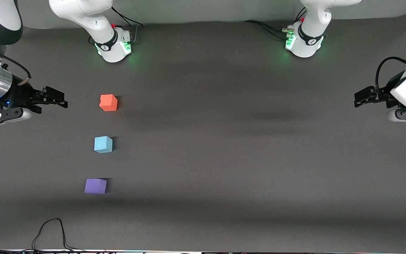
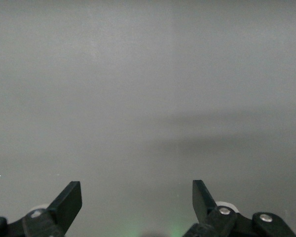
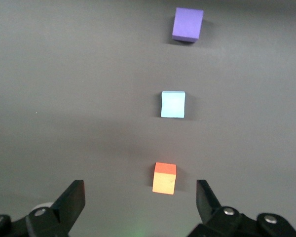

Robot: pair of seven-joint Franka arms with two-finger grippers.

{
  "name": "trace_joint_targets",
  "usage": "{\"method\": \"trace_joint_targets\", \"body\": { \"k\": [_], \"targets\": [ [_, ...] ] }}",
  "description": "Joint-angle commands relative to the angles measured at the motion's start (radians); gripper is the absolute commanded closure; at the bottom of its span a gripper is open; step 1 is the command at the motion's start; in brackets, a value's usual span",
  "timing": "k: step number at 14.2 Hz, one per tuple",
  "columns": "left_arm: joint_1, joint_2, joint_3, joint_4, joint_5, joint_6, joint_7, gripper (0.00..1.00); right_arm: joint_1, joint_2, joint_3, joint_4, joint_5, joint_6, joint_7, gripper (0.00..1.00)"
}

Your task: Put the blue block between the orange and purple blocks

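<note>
On the dark worktop (image 1: pixel 224 158), toward the right arm's end, three cubes lie in a line, apart from one another. The orange block (image 1: pixel 108 102) is farthest from the front camera, the purple block (image 1: pixel 95 186) nearest, and the blue block (image 1: pixel 103 144) sits between them. The right end effector (image 1: pixel 56 98) hangs over the worktop beside the orange block, fingers spread apart and empty. The left end effector (image 1: pixel 361 98) waits over the left arm's end, fingers also apart, holding nothing.
</note>
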Motion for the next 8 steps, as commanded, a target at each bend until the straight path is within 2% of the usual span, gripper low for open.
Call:
{"method": "trace_joint_targets", "body": {
  "k": [1, 3, 8],
  "targets": [
    [-0.004, -0.020, 0.000, -0.019, 0.010, 0.006, 0.012, 0.00, 0.005, -0.038, 0.017, -0.031, -0.080, 0.012, 0.046, 0.00],
    [-0.004, -0.020, 0.000, -0.019, 0.010, 0.007, 0.012, 0.00, 0.020, -0.041, 0.016, -0.025, -0.119, -0.005, 0.043, 0.00],
    [-0.004, -0.018, 0.000, -0.019, 0.010, 0.009, 0.012, 0.00, 0.019, -0.046, -0.009, 0.003, -0.110, -0.013, -0.023, 0.00]
  ]
}}
